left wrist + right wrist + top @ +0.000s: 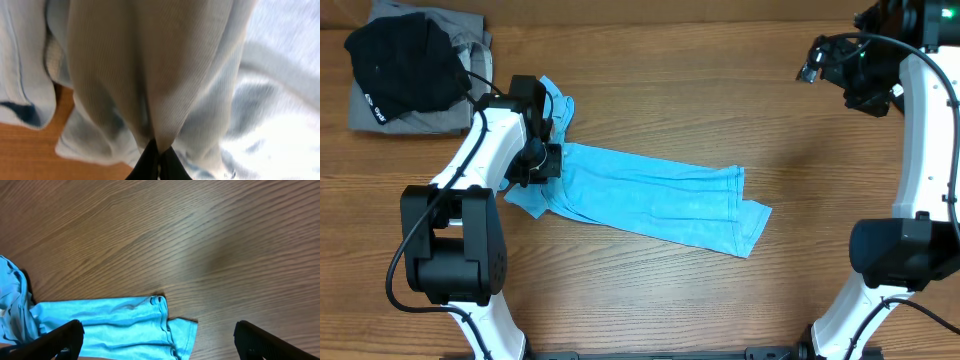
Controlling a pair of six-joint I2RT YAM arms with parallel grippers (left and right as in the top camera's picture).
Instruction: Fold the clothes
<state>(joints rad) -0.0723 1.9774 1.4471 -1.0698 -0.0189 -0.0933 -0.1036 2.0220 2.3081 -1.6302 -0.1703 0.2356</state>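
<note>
- Across the middle of the worktop (720,120): light-blue T-shirt (650,195) in a long narrow strip, right end slanting nearer.
- At the strip's left end: left gripper (546,158), jaws clamped together on a bunched fold of the cloth, which drapes over them in the wrist view.
- Far right, well clear of the shirt: right gripper (157,330), raised above bare wood, jaws wide apart, holding nothing.
- Far left corner: black garment (405,65) heaped on a grey garment (420,122).

Light-blue T-shirt (650,195), long narrow strip
</note>
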